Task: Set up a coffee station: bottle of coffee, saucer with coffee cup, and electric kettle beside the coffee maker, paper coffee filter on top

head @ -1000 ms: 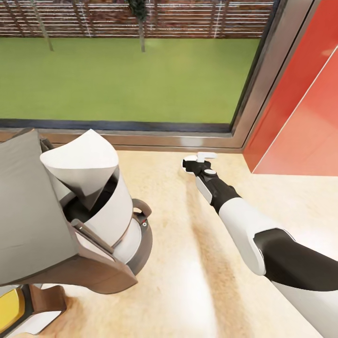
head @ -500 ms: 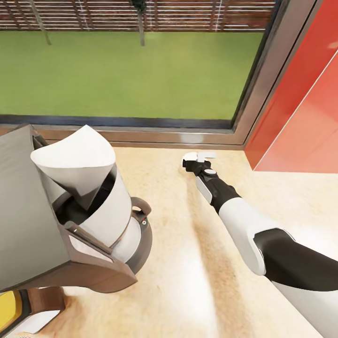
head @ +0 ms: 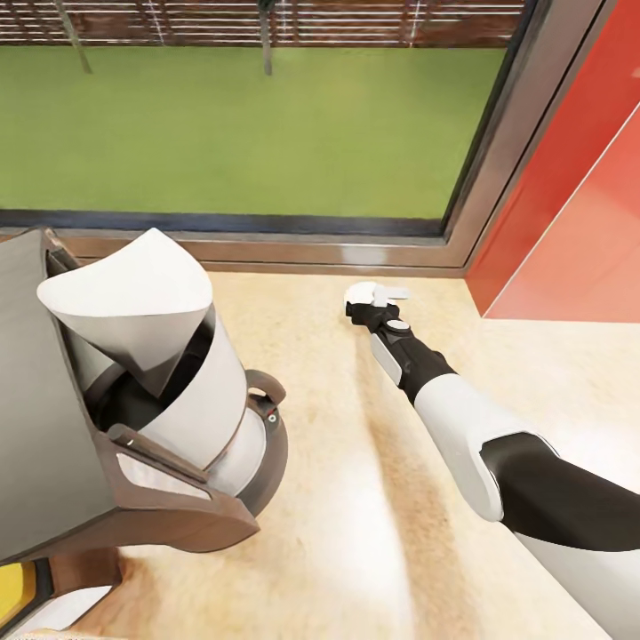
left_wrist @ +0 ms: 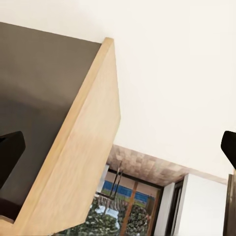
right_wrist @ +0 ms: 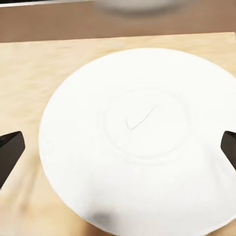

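Observation:
The grey coffee maker [head: 191, 427] stands on the kitchen countertop [head: 356, 498] at the left, its lid tipped open. The paper coffee filter [head: 133, 298], a white cone, sits in the machine's top. My right gripper [head: 375, 295] reaches to the counter's back edge by the window sill. In the right wrist view the saucer [right_wrist: 140, 137] lies flat on the wood, and my right gripper [right_wrist: 118, 152] is open just above it, with a black fingertip at each side. My left gripper [left_wrist: 118, 150] is open and holds nothing.
A window with a metal sill [head: 267, 253] runs along the back of the counter, and a red wall [head: 569, 222] closes the right end. A yellow patch [head: 13, 591] shows under the coffee maker's lid. The left wrist view shows a wood-edged dark panel [left_wrist: 73, 162] and the ceiling.
The head view has shifted, so the coffee maker sits further left in the picture. My right arm and gripper have moved down with the head, closer to the saucer.

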Motion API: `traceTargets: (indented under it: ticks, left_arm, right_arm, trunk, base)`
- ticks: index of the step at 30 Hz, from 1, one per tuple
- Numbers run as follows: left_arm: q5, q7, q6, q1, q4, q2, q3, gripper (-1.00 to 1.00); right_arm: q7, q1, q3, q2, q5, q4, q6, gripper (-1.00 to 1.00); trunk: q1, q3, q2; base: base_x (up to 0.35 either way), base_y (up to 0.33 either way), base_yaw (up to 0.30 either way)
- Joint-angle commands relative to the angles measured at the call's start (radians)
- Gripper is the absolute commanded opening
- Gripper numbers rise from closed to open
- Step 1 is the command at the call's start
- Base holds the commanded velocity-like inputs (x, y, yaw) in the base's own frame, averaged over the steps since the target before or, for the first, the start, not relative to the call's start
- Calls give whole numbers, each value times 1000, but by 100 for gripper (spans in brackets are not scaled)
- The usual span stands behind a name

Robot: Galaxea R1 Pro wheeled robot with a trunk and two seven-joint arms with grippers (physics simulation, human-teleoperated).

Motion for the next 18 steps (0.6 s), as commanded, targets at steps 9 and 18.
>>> traceTargets:
  ticks: [9, 18]
  left_arm:
    - [7, -1, -7, 0, 1, 0, 7, 100]
    - [7, -1, -7, 0, 1, 0, 7, 100]
  right_arm:
    - [-8, -1, 7, -4, -10, -37, 6, 100]
    - [-8, -1, 7, -4, -10, -42, 6, 100]
  trunk:
    - [1, -16, -2]
    - [1, -20, -2]
  base:
    - [0, 0, 0]
    - [0, 0, 0]
